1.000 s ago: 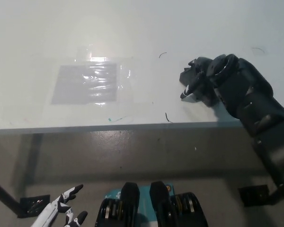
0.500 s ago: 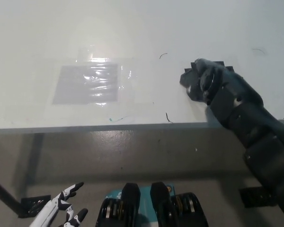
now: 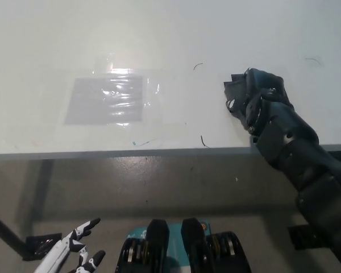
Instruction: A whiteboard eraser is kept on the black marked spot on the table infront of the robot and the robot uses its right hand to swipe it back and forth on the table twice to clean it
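Small dark whiteboard eraser (image 3: 234,91): judged light, rigid, best gripped across its sides; covered by black right hand (image 3: 256,96) on white worktop (image 3: 159,34), finger state indiscernible. White left hand (image 3: 74,253) spread, idle.

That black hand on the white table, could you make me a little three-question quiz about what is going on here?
1. True or false: the right hand is on the table.
2. Where is the left hand? A) on the table B) low, below the table edge
3. What grey rectangle lies under clear film on the table?

Key: 1 true. 2 B. 3 the taped patch. The eraser, if any, is hidden beneath the right hand.
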`<move>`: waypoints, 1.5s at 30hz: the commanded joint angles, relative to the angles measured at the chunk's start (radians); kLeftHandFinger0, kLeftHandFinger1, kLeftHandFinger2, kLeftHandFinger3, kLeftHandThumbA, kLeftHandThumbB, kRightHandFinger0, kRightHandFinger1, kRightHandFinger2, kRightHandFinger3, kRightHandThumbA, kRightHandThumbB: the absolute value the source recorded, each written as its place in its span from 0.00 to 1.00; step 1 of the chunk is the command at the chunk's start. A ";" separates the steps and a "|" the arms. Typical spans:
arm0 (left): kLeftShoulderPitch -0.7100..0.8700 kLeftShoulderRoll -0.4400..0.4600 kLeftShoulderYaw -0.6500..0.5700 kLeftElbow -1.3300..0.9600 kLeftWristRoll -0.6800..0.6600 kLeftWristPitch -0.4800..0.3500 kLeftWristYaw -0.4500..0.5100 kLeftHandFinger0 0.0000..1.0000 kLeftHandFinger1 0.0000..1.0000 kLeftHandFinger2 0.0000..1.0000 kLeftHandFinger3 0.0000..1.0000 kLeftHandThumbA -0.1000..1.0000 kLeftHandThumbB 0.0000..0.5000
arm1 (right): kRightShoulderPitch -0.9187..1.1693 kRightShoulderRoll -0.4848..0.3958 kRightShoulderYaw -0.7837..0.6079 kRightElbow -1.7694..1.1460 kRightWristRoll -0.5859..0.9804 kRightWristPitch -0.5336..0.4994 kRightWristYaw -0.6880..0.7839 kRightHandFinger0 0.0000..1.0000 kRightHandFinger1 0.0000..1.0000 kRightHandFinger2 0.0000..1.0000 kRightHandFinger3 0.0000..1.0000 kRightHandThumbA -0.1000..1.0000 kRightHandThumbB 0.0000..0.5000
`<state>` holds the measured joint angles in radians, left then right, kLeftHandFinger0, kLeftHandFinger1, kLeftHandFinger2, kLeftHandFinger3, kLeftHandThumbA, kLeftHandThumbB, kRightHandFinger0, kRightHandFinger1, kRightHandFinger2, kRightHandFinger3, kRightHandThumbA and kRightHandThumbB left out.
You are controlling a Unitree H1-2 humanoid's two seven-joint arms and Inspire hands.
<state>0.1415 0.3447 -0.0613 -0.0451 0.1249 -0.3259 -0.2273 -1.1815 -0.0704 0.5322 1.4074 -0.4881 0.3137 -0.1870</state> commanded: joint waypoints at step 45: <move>0.007 0.010 0.004 0.015 -0.036 -0.074 -0.006 1.00 1.00 1.00 1.00 0.88 0.75 | -0.001 0.105 -0.018 -0.022 -0.024 -0.158 -0.116 0.03 0.07 0.23 0.75 0.00 0.49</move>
<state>0.1473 0.3464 -0.0611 -0.0125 0.0967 -0.3668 -0.2356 -1.1793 0.1255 0.5168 1.4007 -0.4976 0.1962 -0.2818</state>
